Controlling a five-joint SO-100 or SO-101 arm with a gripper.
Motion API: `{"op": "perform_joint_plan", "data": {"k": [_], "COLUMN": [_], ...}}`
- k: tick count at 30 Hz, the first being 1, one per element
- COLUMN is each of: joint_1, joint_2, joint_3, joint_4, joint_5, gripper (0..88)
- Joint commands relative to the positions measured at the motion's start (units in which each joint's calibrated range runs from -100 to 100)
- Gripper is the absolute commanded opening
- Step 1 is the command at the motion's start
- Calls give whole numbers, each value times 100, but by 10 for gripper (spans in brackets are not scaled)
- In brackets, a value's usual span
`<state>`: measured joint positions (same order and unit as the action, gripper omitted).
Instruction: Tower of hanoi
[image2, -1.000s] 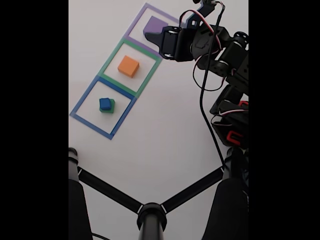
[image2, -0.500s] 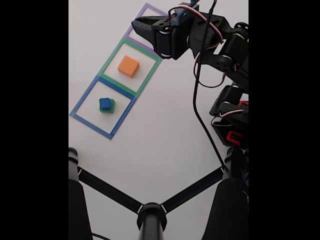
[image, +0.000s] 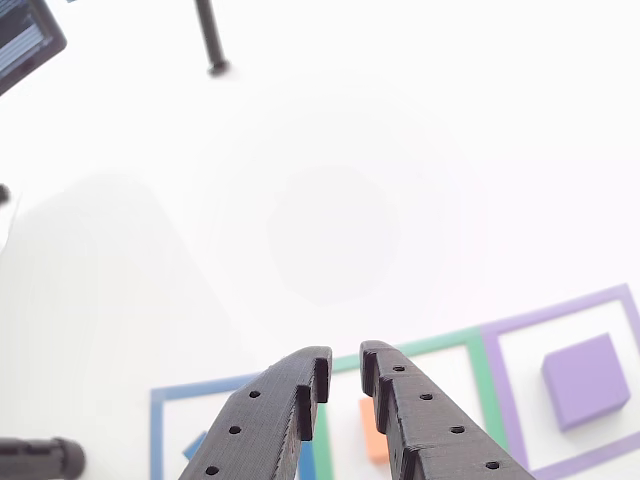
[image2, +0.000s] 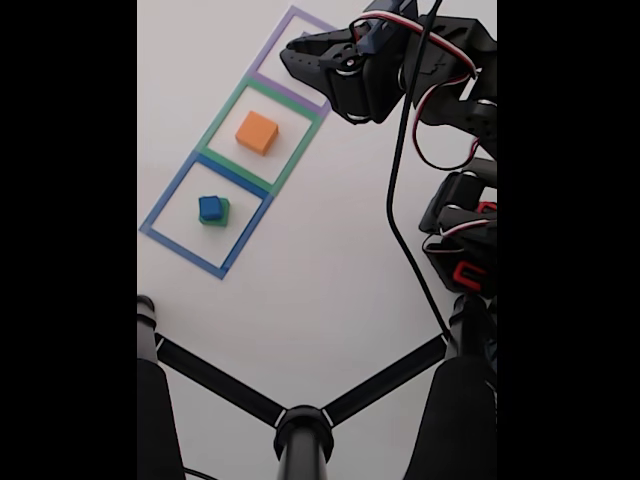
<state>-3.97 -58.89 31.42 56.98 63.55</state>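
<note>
In the fixed view my gripper hangs over the purple tape square, and the arm hides what lies inside it. An orange block sits in the green tape square. A small blue block rests on a green block in the blue tape square. In the other view my gripper reaches in from the bottom edge, jaws a narrow gap apart with nothing between them. The purple block lies to its right inside the purple outline. The orange block and the blue block peek out beside the fingers.
Black tripod legs spread across the lower table in the fixed view. The arm's base and cables stand at the right. In the other view, a black rod and a dark device sit at the far edge.
The gripper has lifted away from the purple block and swung slightly right. The arm now covers that block in the fixed view. The blocks have not moved.
</note>
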Motion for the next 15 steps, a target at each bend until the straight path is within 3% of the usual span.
{"op": "perform_joint_plan", "data": {"k": [1,7,13,15], "joint_1": [-72,-232,-339,-400], "joint_2": [15,-49,-337,-458], "joint_3": [-393,-457,-429,-384], "joint_4": [239,716,1534,1744], "joint_5": [428,1439,3553,3645], "gripper": [0,0,19,11]}}
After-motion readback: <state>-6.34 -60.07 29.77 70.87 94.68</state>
